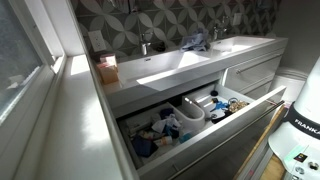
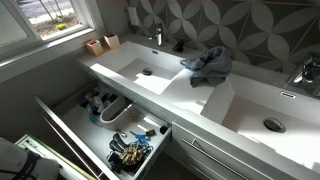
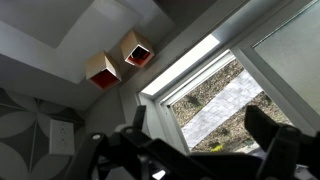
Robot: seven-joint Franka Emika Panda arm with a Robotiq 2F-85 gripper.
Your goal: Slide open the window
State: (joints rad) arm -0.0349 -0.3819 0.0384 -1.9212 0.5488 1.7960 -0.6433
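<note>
2 sinks (image 2: 135, 62), 2 taps (image 2: 157, 38), 2 sm. boxes (image 2: 95, 46), 1 open drawer (image 2: 65, 130), 1 cloth (image 2: 208, 62), 1 window (image 2: 35, 18).

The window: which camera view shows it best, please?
The wrist view. There the window fills the right half: white frame, a clear part showing ground outside, and frosted glass beside it. The exterior views show only a part at the picture's edge: a frosted pane, or a corner.
</note>
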